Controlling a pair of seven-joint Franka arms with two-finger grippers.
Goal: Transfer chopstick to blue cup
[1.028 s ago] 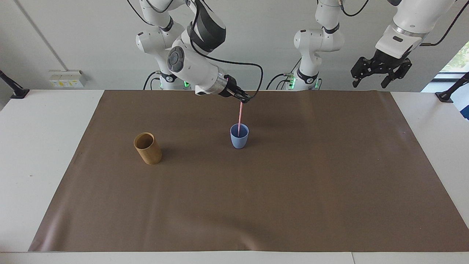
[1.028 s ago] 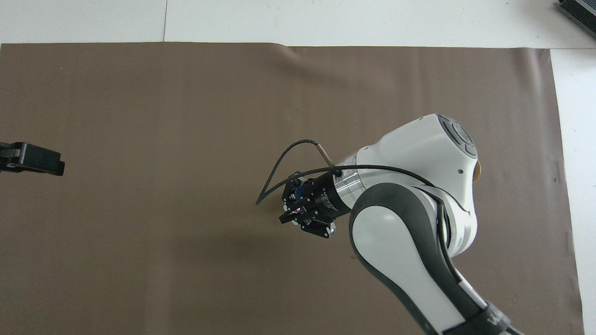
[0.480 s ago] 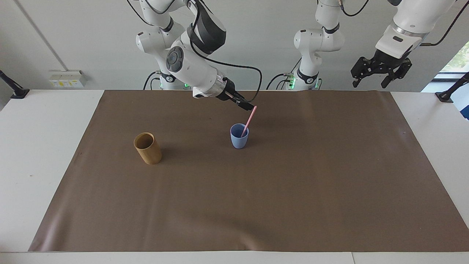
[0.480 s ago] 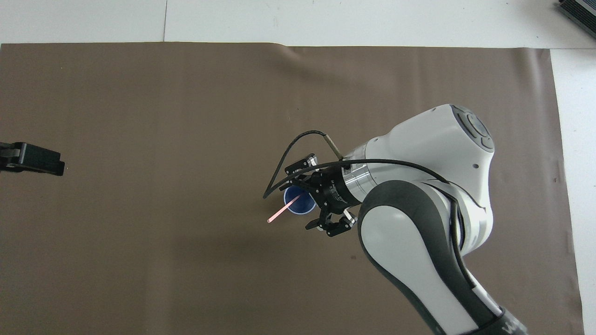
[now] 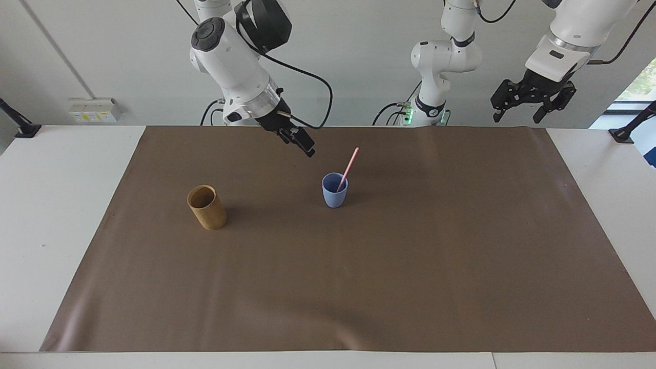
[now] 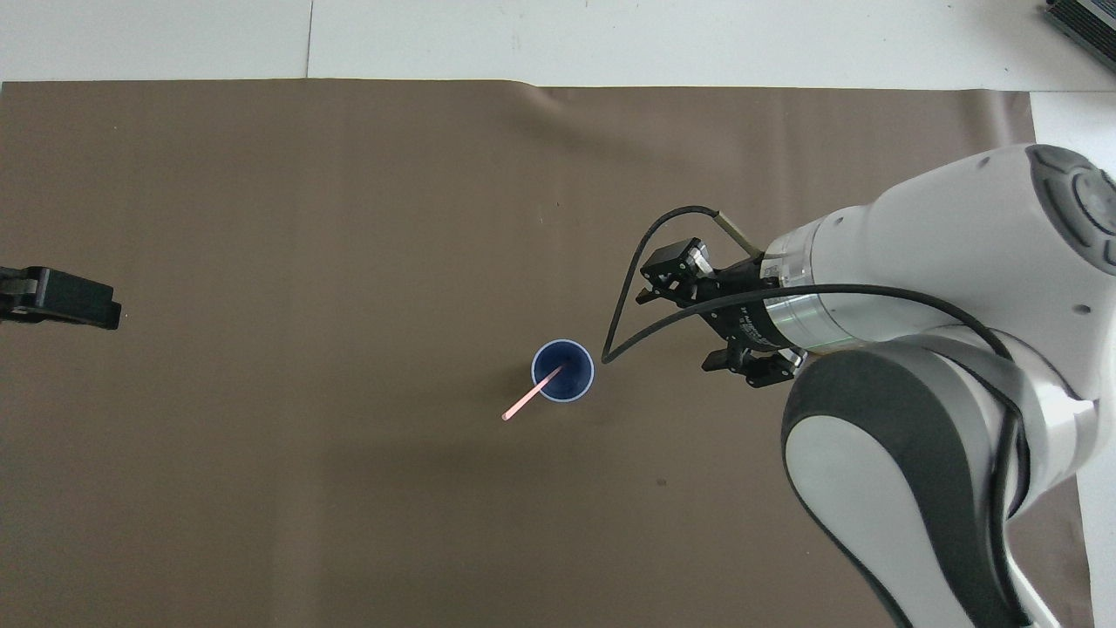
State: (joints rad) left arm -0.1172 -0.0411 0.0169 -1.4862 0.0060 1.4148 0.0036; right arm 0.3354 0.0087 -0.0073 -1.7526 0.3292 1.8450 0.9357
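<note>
The blue cup [image 5: 334, 190] [image 6: 563, 371] stands upright on the brown mat, about midway between the two arms. The pale pink chopstick [image 5: 349, 166] [image 6: 526, 404] rests in it, its lower end inside and its upper end leaning over the rim toward the left arm's end. My right gripper [image 5: 302, 143] [image 6: 684, 324] hangs open and empty above the mat, beside the cup toward the right arm's end, clear of the chopstick. My left gripper [image 5: 528, 110] [image 6: 61, 298] waits raised and open over the left arm's end of the mat.
A tan bamboo cup [image 5: 206, 206] stands on the brown mat [image 5: 410, 256] toward the right arm's end; in the overhead view the right arm covers it. White tabletop [image 5: 61, 205] borders the mat.
My right gripper opened and let go of the chopstick, which tipped against the cup's rim. The gripper then rose and drew away toward the right arm's end. The left arm stayed still.
</note>
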